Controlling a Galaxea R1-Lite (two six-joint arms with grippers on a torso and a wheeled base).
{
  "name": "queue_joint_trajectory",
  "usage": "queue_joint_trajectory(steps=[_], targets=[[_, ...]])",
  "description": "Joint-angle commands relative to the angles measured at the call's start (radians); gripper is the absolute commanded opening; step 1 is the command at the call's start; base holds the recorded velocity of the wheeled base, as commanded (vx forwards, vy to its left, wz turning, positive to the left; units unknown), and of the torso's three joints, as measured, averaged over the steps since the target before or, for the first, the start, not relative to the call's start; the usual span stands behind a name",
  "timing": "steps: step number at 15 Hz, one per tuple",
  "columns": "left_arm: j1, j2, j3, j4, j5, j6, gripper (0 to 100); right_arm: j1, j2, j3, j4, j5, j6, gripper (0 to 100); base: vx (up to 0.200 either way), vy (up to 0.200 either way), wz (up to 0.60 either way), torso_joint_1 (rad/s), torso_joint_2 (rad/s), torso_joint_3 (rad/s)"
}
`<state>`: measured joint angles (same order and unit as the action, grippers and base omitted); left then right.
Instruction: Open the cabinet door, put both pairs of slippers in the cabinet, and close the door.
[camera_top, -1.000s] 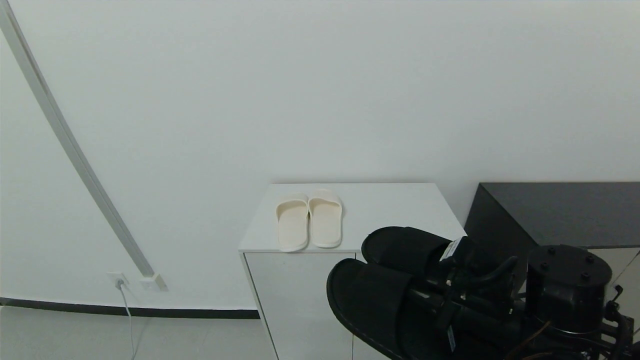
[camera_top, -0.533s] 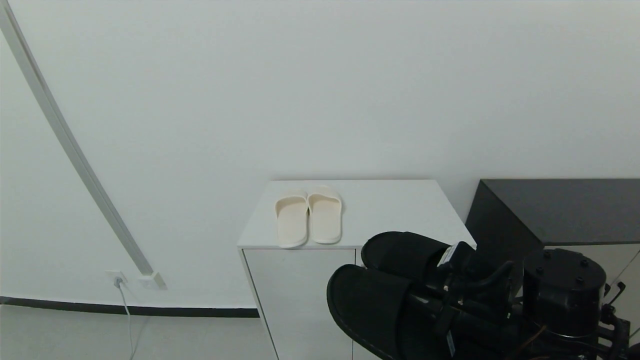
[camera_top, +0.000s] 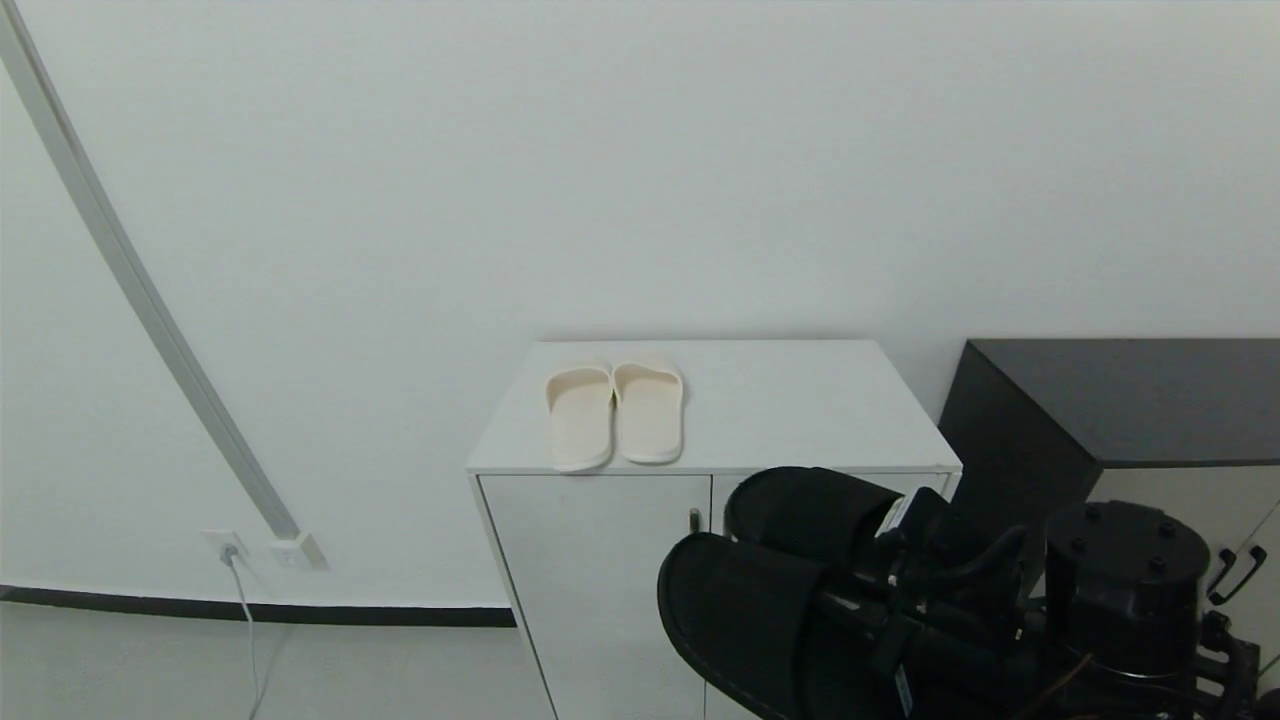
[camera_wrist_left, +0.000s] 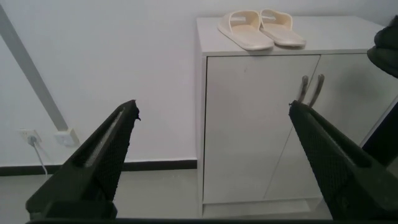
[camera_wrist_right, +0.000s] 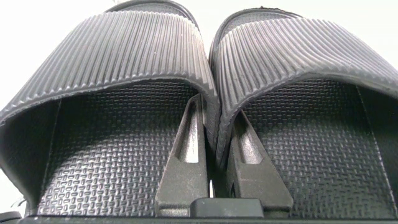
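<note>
Status: right gripper (camera_wrist_right: 217, 112) clamps the black slippers (camera_top: 760, 590) by their inner edges, low in front of the white cabinet (camera_top: 790, 400). The left gripper (camera_wrist_left: 212, 107) is spread wide, holding nothing. cabinet doors (camera_wrist_left: 249, 124) shut (handles (camera_wrist_left: 309, 90) untouched), cream slippers (camera_top: 614, 414) on top. Nothing stowed yet.
</note>
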<state>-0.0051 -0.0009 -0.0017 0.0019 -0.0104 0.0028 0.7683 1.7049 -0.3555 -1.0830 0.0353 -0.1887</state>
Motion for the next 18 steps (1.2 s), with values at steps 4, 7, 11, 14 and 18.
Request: queue_joint_trajectory(steps=[4,7,11,14,18], targets=[[0.001,0.001,0.000,0.000,0.000,0.000,100,0.000,0.004,0.004,0.000,0.001,-0.001,0,0.000,0.000,0.00,-0.163,0.38,0.206],[0.001,0.001,0.000,0.000,0.000,0.000,100,0.000,0.004,0.004,0.000,0.005,0.000,0,0.000,0.000,0.00,-0.173,0.40,0.220],[0.001,0.001,0.000,0.000,0.000,0.000,100,0.000,0.004,0.006,0.000,0.005,-0.001,0,0.000,0.000,0.00,-0.226,0.53,0.309],[0.001,0.001,0.000,0.000,0.000,0.000,100,0.000,0.004,0.010,0.000,0.005,-0.001,0,0.000,0.000,0.00,-0.217,0.56,0.323],[0.001,0.001,0.000,0.000,0.000,0.000,100,0.000,0.004,0.010,0.000,0.005,-0.001,0,0.000,0.000,0.00,-0.204,0.53,0.314]])
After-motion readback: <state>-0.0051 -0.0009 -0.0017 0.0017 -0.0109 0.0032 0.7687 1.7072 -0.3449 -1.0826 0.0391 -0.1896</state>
